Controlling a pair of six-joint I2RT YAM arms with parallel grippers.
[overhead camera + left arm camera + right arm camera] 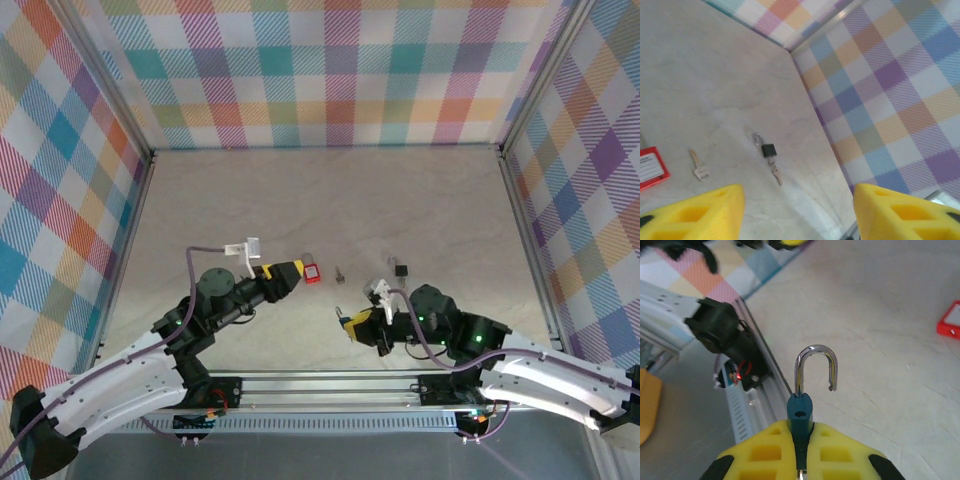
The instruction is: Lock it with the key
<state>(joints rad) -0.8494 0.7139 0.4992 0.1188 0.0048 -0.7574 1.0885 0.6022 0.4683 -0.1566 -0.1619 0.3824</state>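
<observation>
Two arms reach in from the near edge of the tabletop. Left arm stretches high toward the tabletop's middle, wrist angled to the right. Left jaws are released, wide apart, nothing between them, tips well clear of a red padlock lying flat.

Right arm comes in from the near right corner, elbow folded, wrist pointing left, close to the near edge. Right jaws are clenched on the body of a teal padlock. Its shackle sticks out past the tips, swung open, one leg free. Can't tell whether a key sits in it.

One loose key lies near the tabletop's middle, just right of the red padlock. Further right sits a small black padlock, flat, with a key in its base.

Tabletop is pale, marble-like stone. Pastel plaid walls close off the far, left and right edges. An aluminium rail runs along the near edge, carrying both bases.
</observation>
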